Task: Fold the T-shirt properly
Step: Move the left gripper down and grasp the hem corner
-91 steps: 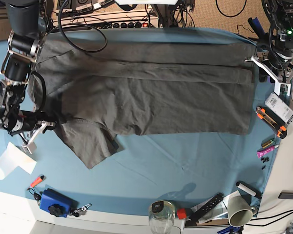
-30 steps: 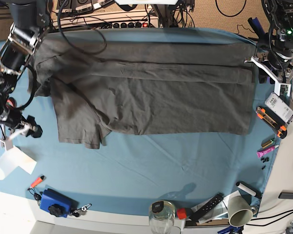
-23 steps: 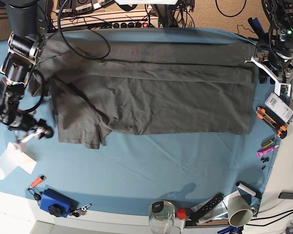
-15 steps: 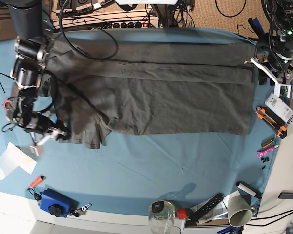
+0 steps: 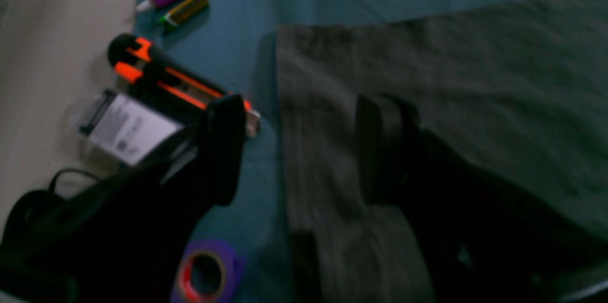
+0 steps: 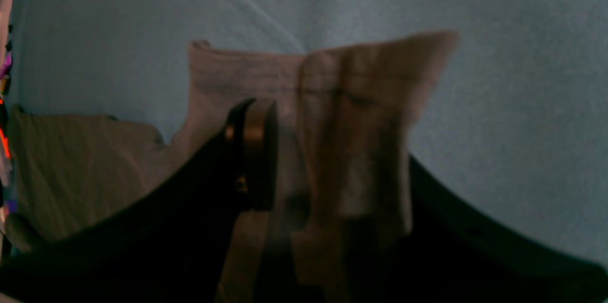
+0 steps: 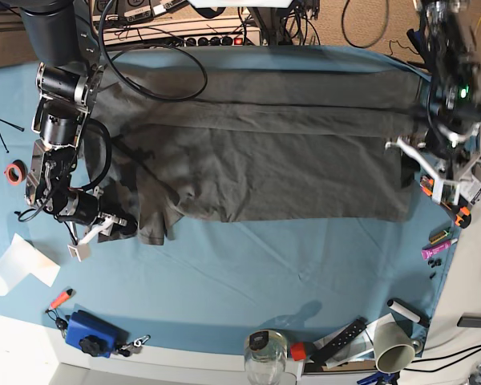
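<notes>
Base view shows the T-shirt [image 7: 264,152] spread on the cloth [image 7: 248,273]. The right gripper [image 6: 327,151], jaws parted, seems to straddle the sleeve to pinch it; the left gripper [image 5: 299,151] gapes empty over the hem.

A blue box [image 7: 89,332] and a glass jar [image 7: 265,353] sit near the blue-teal tablecloth's [image 7: 248,273] front edge.
</notes>
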### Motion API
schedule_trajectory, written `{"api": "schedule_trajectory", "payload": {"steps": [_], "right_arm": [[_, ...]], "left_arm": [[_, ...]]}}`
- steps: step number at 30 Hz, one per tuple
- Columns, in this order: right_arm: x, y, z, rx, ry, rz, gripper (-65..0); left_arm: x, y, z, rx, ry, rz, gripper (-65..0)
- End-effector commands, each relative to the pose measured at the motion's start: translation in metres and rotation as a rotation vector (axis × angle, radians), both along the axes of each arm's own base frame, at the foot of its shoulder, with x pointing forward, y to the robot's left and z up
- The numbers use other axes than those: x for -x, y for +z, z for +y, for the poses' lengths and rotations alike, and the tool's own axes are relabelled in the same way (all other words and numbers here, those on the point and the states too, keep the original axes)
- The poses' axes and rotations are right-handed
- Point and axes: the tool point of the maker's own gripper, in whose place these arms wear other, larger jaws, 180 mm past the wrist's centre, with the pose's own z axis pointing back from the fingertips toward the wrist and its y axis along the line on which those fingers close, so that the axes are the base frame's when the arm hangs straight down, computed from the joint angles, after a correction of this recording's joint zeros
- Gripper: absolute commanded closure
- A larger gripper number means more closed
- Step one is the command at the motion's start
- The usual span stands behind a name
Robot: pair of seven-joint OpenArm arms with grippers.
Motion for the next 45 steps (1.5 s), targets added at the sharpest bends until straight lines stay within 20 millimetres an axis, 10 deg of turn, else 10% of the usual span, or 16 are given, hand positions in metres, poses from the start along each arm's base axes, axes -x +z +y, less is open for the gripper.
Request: {"api": "schedule_trajectory", "payload": {"steps": [1, 11, 29, 40, 45], "right_arm": [[0.014, -0.011, -0.008, 0.063, 0.027, 0.087, -21.1], [0.013, -0.011, -0.008, 0.063, 0.026, 0.087, -21.1], [0.016, -0.012, -0.008, 0.063, 0.034, 0.101, -21.1], [0.015, -0.012, -0.007, 0.063, 0.033, 0.097, -20.7], [0.012, -0.009, -0.008, 0.063, 0.031, 0.088, -2.9]], "left_arm": [[-0.015, 0.017, 0.006, -0.010, 0.018, -0.066, -36.9], [-0.070, -0.016, 0.034, 0.112, 0.139, 0.067, -36.9], [-0.083, -0.073, 0.020, 0.296, 0.123, 0.353, -33.4], [-0.080, -0.088, 0.007, 0.398, 0.117, 0.380, -18.1], [-0.081, -0.088, 0.007, 0.398, 0.116, 0.380, -4.2]]}}
